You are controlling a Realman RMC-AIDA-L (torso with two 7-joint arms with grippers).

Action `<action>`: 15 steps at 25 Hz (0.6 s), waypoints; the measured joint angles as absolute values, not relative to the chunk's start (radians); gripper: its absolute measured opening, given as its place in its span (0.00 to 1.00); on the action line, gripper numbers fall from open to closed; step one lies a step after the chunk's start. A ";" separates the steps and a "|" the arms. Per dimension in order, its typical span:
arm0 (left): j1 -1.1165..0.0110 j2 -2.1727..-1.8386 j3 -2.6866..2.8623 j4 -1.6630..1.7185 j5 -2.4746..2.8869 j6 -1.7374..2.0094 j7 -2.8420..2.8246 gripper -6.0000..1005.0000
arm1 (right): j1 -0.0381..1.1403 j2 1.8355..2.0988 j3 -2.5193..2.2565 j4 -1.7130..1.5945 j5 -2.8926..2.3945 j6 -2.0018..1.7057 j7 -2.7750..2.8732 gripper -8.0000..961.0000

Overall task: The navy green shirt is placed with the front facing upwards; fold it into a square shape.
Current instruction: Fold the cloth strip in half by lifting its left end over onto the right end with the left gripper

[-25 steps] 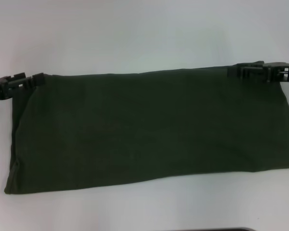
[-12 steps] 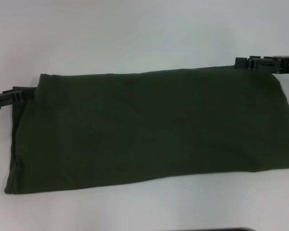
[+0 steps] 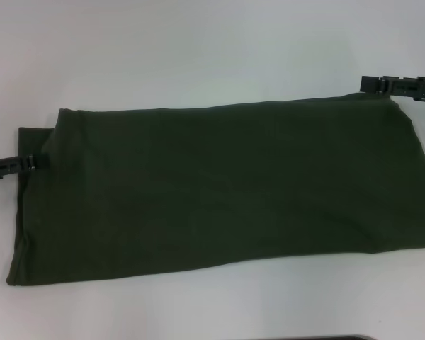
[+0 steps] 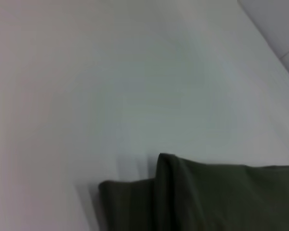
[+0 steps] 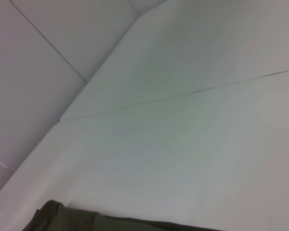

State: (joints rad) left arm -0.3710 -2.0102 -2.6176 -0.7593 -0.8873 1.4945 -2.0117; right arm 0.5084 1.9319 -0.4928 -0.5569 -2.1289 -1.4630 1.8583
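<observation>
Lying flat across the middle of the white desk (image 3: 198,49), the navy green shirt (image 3: 219,188) already folded into a long band, plain green side up, no lettering showing, running from near the left edge toward the right edge. Looking soft, light and limp, likely sagging and creasing when lifted, not slipping much on the matte top; probably best pinching both layers together at the short ends. Hovering at the band's left end, the left gripper (image 3: 35,161), fingers too unclear for telling released or clenched. Sitting off the far right corner of the cloth, the right gripper (image 3: 372,84), likewise impossible telling
</observation>
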 joint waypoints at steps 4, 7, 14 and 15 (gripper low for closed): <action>-0.374 -2.012 -2.619 -0.757 -0.878 1.485 -2.019 0.88 | 0.505 1.931 -0.491 -0.557 -2.129 -1.463 1.859 0.98; -0.374 -2.010 -2.615 -0.753 -0.875 1.465 -2.031 0.88 | 0.503 1.931 -0.491 -0.557 -2.129 -1.463 1.859 0.98; -0.379 -2.011 -2.614 -0.746 -0.850 1.401 -2.053 0.87 | 0.503 1.931 -0.490 -0.557 -2.129 -1.463 1.859 0.98; -0.379 -2.011 -2.613 -0.745 -0.850 1.397 -2.054 0.87 | 0.503 1.931 -0.489 -0.557 -2.129 -1.463 1.859 0.98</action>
